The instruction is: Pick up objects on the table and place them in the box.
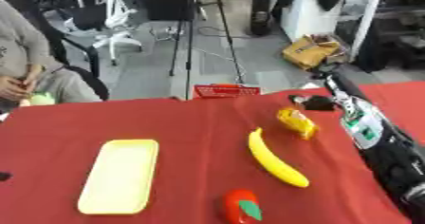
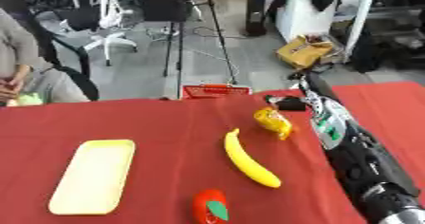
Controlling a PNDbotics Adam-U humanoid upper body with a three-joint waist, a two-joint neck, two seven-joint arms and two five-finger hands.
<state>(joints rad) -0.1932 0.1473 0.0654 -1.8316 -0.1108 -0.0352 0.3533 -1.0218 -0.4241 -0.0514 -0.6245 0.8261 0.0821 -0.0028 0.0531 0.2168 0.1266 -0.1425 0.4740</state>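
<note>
On the red tablecloth [image 1: 191,123] lie a long banana [image 1: 276,161], a small crumpled yellow object [image 1: 297,122] and a red fruit-like thing with a green patch [image 1: 241,206] near the front edge. A small red basket [image 1: 226,90] sits just beyond the table's far edge. My right arm [image 2: 340,137] reaches from the lower right toward the far edge. Its black hand [image 1: 311,102] hovers just behind the yellow object and right of the basket, and its finger pose is hidden. My left hand does not show.
A flat pale-yellow tray [image 1: 120,175] lies on the table's left half. A seated person [image 1: 25,61] is at the far left edge. Tripod legs [image 1: 187,38], chairs and a yellow bag [image 1: 314,50] stand on the floor beyond.
</note>
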